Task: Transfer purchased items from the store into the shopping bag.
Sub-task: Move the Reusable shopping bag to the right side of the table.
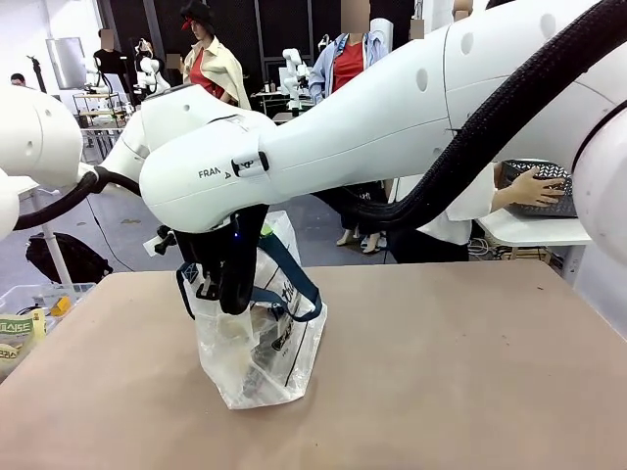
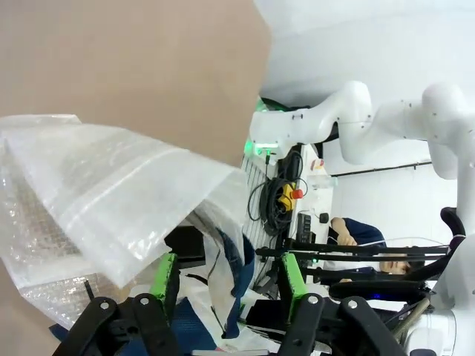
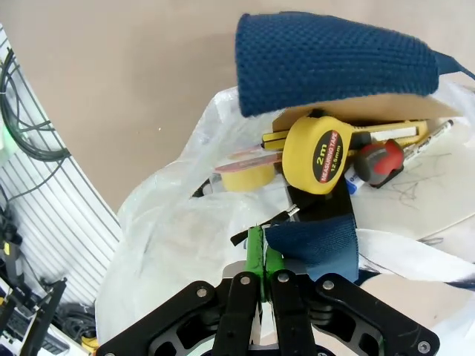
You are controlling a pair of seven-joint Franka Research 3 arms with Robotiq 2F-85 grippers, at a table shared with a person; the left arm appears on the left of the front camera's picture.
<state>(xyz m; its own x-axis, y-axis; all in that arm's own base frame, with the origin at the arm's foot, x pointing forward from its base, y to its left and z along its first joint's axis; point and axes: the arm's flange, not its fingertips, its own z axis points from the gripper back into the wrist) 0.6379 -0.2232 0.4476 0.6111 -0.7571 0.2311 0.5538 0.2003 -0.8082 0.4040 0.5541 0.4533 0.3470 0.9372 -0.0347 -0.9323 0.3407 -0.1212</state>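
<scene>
On the brown worktop point(image 1: 470, 372) the shopping bag point(image 1: 294, 352) stands upright, directly below the right hand point(image 3: 261, 241), which is clenched on the bag's thin rim, just beside a navy strap point(image 3: 315, 245). The left hand point(image 2: 228, 271) is released, its fingers spread wide, with the bag's film just ahead. A yellow tape measure point(image 3: 320, 156) lies inside the bag, ahead of the right hand.

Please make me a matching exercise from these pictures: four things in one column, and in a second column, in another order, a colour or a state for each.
Things:
1. tape measure
2. strap handle
3. left pincer
4. basket

Colour or state:
a. open
b. a person's hand rests on it
c. dark navy
d. yellow

Pairs: 1-d, 2-c, 3-a, 4-b.
</scene>
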